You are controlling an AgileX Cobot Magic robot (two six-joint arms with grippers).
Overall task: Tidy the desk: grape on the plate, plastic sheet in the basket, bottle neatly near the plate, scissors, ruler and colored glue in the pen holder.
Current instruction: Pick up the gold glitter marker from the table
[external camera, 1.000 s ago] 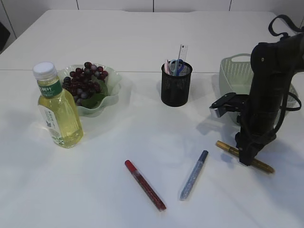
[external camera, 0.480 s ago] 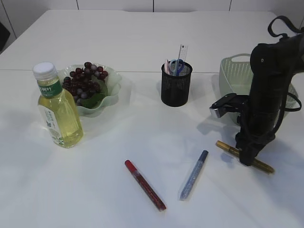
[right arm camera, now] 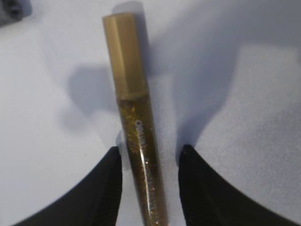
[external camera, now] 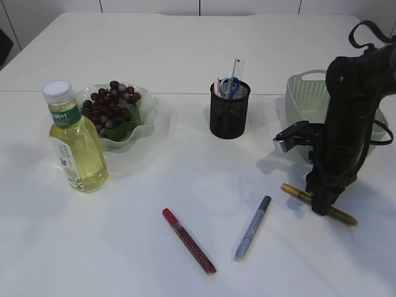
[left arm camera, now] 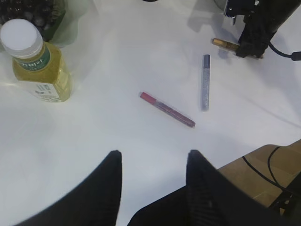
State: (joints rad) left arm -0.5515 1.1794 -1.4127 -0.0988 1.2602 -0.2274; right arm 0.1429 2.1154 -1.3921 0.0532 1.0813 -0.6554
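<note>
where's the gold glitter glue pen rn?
The gold glitter glue pen lies flat on the white table at the right of the exterior view, in front of the pale green basket, between the fingers of the right gripper.

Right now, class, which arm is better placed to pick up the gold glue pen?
The right: its fingers straddle the gold glue pen. The left gripper hangs high up, nearer the red pen.
</note>
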